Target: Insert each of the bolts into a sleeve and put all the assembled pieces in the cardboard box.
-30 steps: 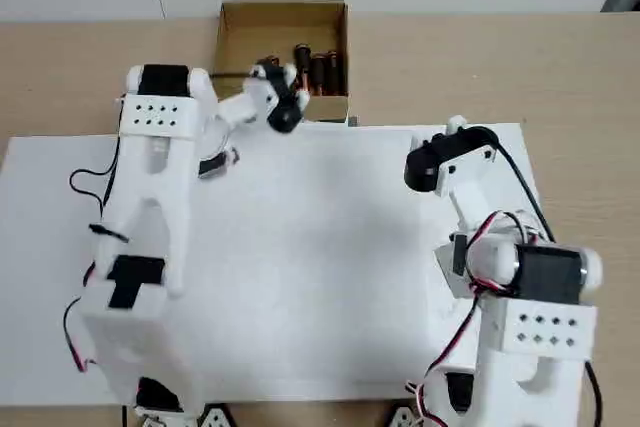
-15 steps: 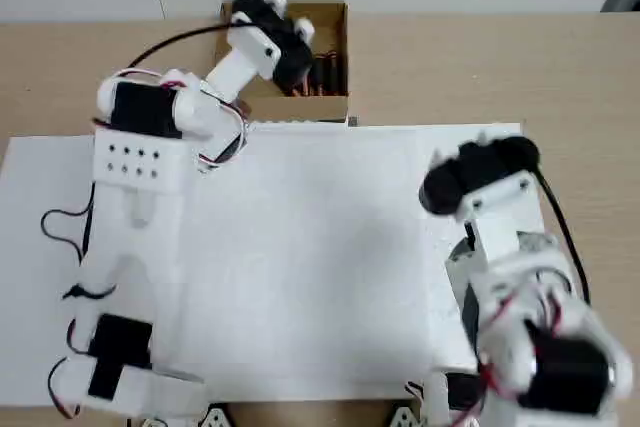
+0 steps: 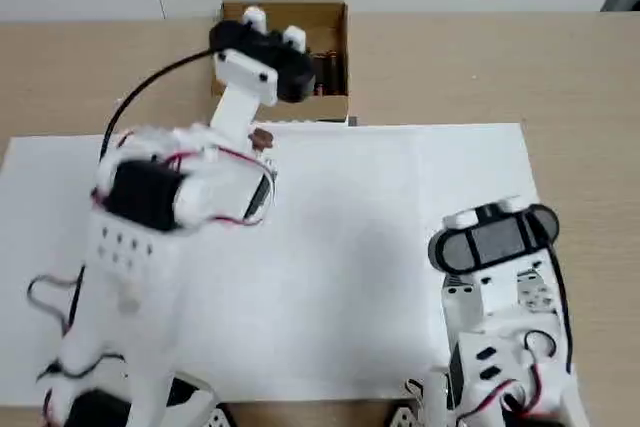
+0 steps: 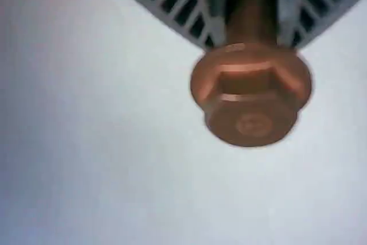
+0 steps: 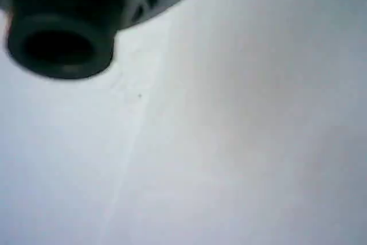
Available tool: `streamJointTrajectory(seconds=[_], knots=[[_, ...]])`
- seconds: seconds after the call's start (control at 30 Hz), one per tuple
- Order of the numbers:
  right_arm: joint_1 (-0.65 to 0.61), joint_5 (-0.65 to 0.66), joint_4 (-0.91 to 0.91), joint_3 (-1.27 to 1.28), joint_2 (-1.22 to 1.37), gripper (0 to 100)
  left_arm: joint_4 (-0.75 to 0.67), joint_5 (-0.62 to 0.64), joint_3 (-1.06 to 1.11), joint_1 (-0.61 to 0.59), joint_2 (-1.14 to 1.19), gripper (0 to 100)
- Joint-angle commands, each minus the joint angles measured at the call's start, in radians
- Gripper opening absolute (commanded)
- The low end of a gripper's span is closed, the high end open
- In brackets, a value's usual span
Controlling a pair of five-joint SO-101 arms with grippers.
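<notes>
Left pincer (image 4: 252,24) clamps a bolt (image 4: 251,96), right pincer (image 5: 74,4) grips a sleeve (image 5: 60,47); we're at insertion, and next we must bring them together, axes aligned.

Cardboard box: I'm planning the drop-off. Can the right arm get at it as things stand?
Probably not: the right arm sits folded back at the near right corner of the paper, and the left arm stretches over the front of the cardboard box.
</notes>
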Motion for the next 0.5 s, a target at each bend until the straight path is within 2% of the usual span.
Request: streamJointTrajectory(seconds=[0.0,0.1,0.27,0.47], knots=[[-0.004,-0.014,-0.084,0.077,-0.079,0.3,-0.135,0.04,0.163,-0.002,-0.186,0],[-0.005,-0.029,-0.15,0.164,-0.142,0.3,-0.247,0.057,0.328,-0.002,-0.315,0],[-0.016,-0.157,-0.243,0.278,-0.209,0.3,-0.434,0.127,0.587,-0.002,-0.52,0],[-0.159,-0.299,-0.255,0.356,-0.216,0.3,-0.655,0.199,0.871,-0.002,-0.74,0]])
